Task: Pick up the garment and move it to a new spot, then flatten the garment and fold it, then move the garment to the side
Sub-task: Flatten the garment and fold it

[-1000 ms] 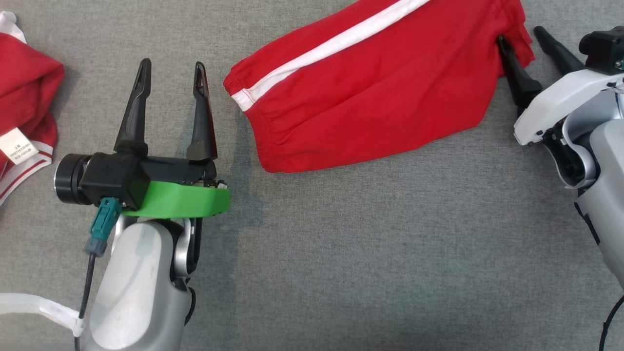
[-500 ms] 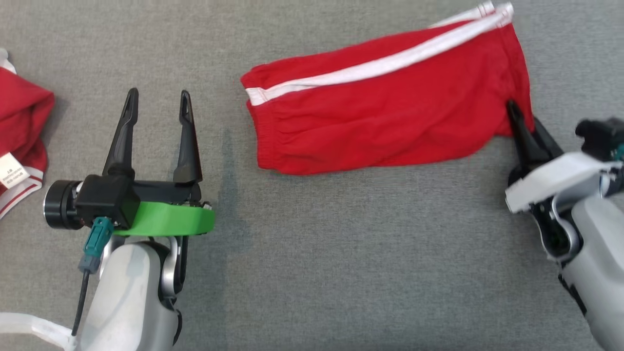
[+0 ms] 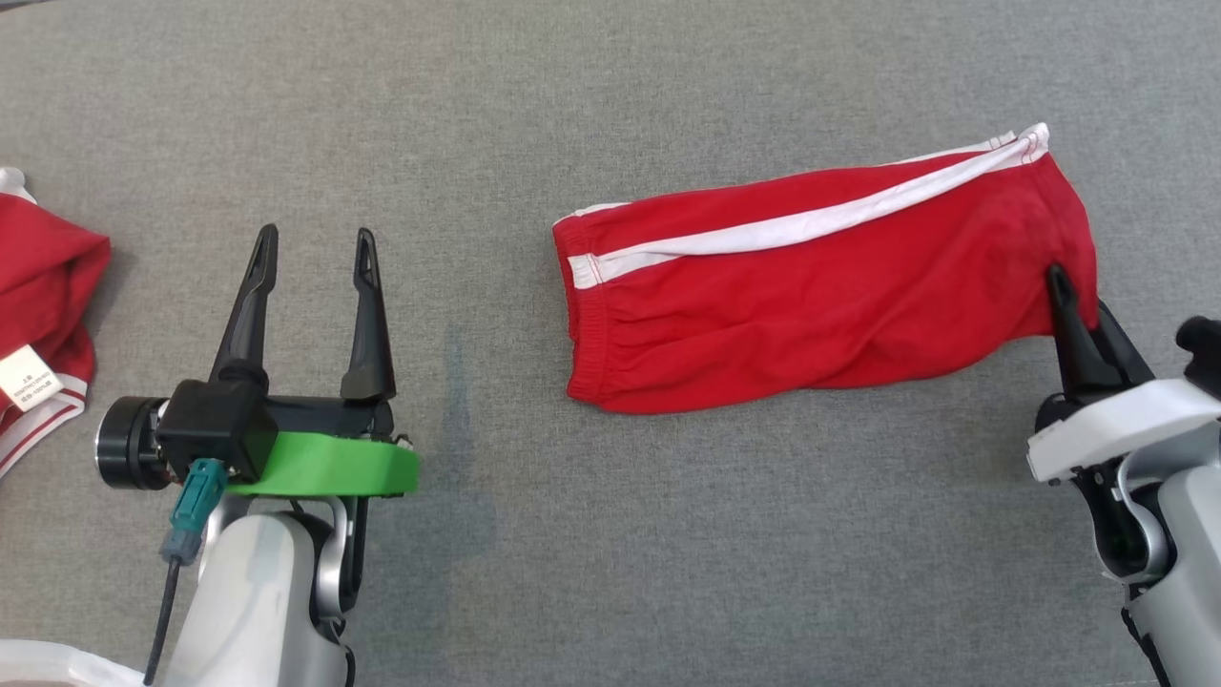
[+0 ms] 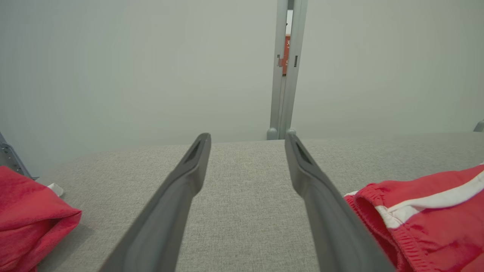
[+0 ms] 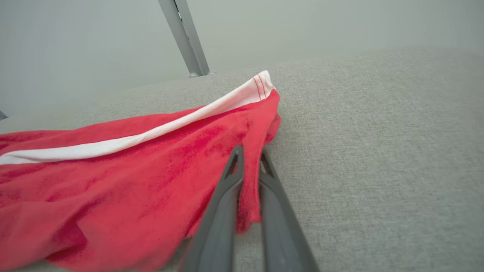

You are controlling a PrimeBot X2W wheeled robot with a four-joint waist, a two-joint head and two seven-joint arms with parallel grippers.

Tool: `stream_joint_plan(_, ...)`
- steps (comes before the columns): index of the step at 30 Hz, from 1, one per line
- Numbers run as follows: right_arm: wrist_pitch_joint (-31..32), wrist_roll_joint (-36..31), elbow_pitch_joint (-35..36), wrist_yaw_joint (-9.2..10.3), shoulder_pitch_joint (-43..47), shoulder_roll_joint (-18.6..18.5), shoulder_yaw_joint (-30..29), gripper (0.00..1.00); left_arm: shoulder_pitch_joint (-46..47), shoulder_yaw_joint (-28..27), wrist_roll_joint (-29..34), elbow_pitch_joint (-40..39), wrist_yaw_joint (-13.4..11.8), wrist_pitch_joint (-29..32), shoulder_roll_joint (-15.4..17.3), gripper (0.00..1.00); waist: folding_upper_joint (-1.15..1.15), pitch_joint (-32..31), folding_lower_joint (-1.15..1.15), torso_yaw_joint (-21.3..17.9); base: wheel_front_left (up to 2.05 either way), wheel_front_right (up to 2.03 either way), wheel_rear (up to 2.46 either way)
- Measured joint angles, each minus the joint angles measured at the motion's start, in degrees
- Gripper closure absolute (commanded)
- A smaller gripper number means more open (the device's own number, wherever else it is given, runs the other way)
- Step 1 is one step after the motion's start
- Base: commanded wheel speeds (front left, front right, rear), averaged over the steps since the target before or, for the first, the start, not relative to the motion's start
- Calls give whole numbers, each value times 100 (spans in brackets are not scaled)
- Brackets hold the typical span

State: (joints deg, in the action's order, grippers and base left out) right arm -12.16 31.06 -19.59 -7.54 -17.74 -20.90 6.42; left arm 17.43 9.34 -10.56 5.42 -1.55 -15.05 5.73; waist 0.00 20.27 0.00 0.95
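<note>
The garment (image 3: 811,286) is a pair of red shorts with a white side stripe, lying stretched out on the grey table, waistband to the left. My right gripper (image 3: 1073,296) is shut on a fold of the garment's right hem. The right wrist view shows red cloth (image 5: 113,181) pinched between the right gripper's (image 5: 249,155) two fingers. Left of the waistband, and apart from it, my left gripper (image 3: 313,243) stands open with nothing between its fingers. In the left wrist view the waistband (image 4: 435,223) lies just right of the left gripper (image 4: 247,138).
A second red garment (image 3: 43,286) with a white label lies bunched at the table's left edge, also in the left wrist view (image 4: 26,219). A grey metal post (image 4: 283,75) stands beyond the far edge. Bare grey cloth surface (image 3: 668,553) spreads between the arms.
The right gripper has shut on the garment's right hem and drawn the garment to the right, straightening it. The head camera has tilted, shifting the whole picture downward. The left gripper stays open.
</note>
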Motion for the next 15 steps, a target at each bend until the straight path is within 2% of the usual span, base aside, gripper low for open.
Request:
stream_joint_plan(6,525,-682,1077,2,-188,210,347,100,-49,70,-51,37,1,0,-10,0,0,-159,0,34,0,0,0)
stream_joint_plan(10,927,-892,1607,2,-477,513,1199,100,-50,140,-82,52,5,0,-33,0,0,-210,0,107,0,0,0)
stream_joint_plan(15,1165,-768,1564,1,-595,829,2121,100,-45,207,-100,64,9,0,-70,0,0,-215,0,238,0,0,0)
